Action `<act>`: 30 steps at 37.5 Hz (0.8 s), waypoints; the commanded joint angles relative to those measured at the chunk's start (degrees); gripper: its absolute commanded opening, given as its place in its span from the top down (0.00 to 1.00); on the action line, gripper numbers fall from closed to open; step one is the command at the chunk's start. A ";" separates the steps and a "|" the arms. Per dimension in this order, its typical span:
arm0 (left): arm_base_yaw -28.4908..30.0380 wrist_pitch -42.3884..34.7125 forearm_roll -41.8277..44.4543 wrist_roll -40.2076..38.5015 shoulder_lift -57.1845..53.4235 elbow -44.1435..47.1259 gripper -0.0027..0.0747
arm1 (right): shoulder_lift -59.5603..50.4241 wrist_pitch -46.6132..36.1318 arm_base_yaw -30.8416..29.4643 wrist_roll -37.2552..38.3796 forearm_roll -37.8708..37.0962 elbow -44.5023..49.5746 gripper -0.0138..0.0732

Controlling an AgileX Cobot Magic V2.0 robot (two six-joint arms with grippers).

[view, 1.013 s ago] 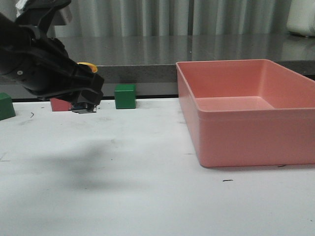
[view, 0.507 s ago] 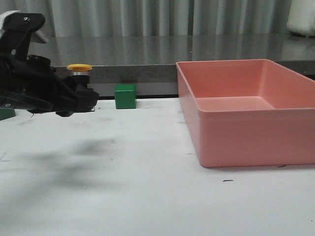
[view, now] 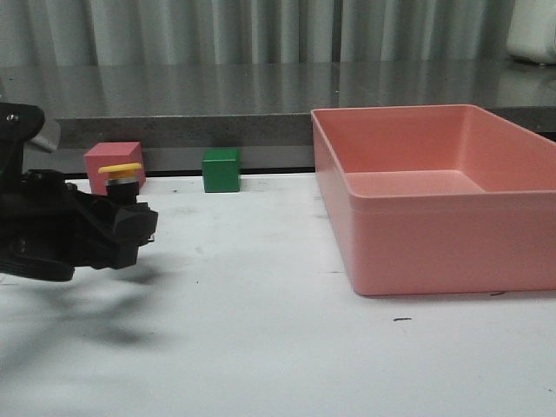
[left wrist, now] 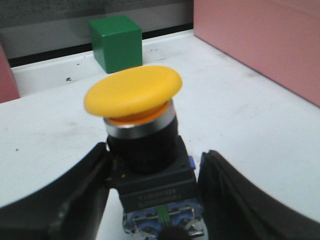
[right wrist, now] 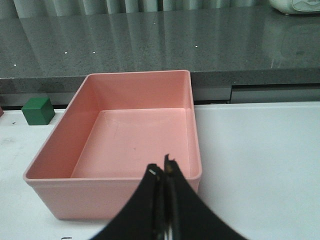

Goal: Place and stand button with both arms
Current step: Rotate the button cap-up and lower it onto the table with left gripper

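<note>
white table (view: pixel 261 347); grey counter (view: pixel 261 87), perhaps curtains behind.

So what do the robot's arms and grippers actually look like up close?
Both are black. The left arm is bulky, matte and blocky in the front view, with a pale grey part near its top. Its left gripper has two thick, rounded dark fingers. The right gripper has two slim, curved black fingers tapering to thin tips. No markings or cables are visible.
</note>
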 commanded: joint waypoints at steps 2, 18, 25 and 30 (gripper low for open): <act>0.25 -9.54 -2.03 5.84 -0.25 0.82 0.69 | 0.58 -4.36 -0.38 -0.74 -0.73 -1.39 0.92; 0.25 -14.03 -4.35 12.86 1.18 3.60 0.69 | 0.58 -4.36 -0.38 -0.74 -0.73 -1.39 0.92; 0.25 -14.06 -4.35 12.86 1.18 3.60 0.61 | 0.58 -4.36 -0.38 -0.74 -0.73 -1.39 0.92; 0.25 -14.06 -4.35 12.86 1.18 3.60 0.54 | 0.58 -4.36 -0.38 -0.74 -0.73 -1.39 0.92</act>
